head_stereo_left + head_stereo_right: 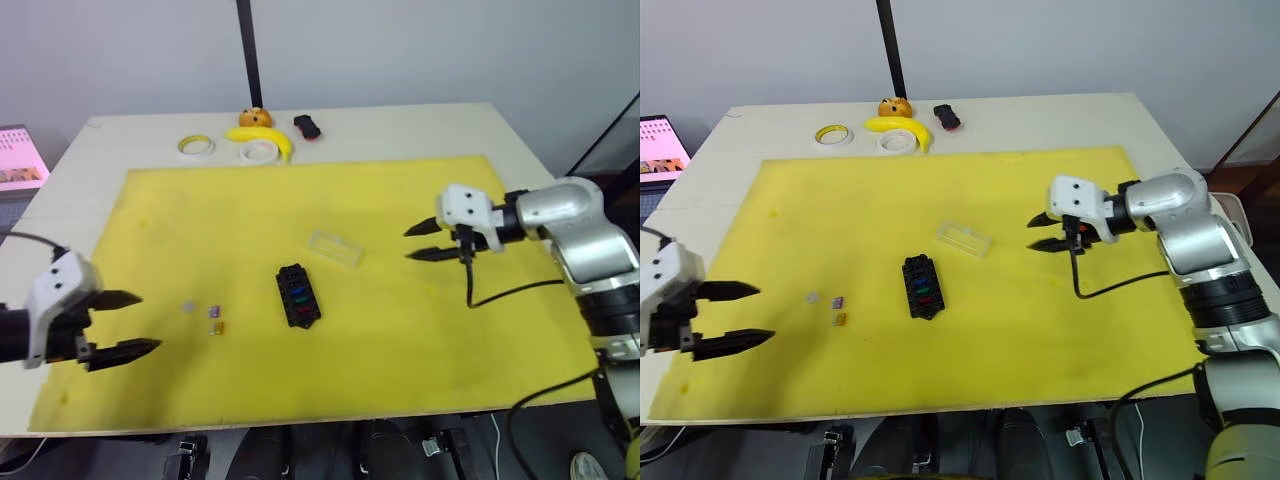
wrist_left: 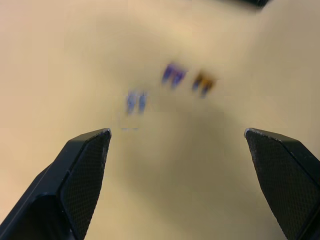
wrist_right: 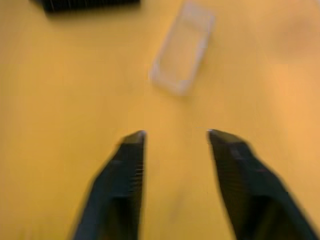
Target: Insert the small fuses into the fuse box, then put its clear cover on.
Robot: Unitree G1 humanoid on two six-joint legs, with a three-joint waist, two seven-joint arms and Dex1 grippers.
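Yellow matting is spread over the pale wooden bench, and the black, slotted fuse box, with coloured fuses seated in it, is seen between the two claws. Just ahead of the wide-open, empty left claw, three loose fuses are laid. The ribbed clear cover is found ahead of the right claw, which is parted and empty.

I see a yellow mat covering most of the pale table. Beyond its far edge sit 2 tape rolls, a banana, an orange ball and a black-and-red gadget. A laptop screen is at far left.
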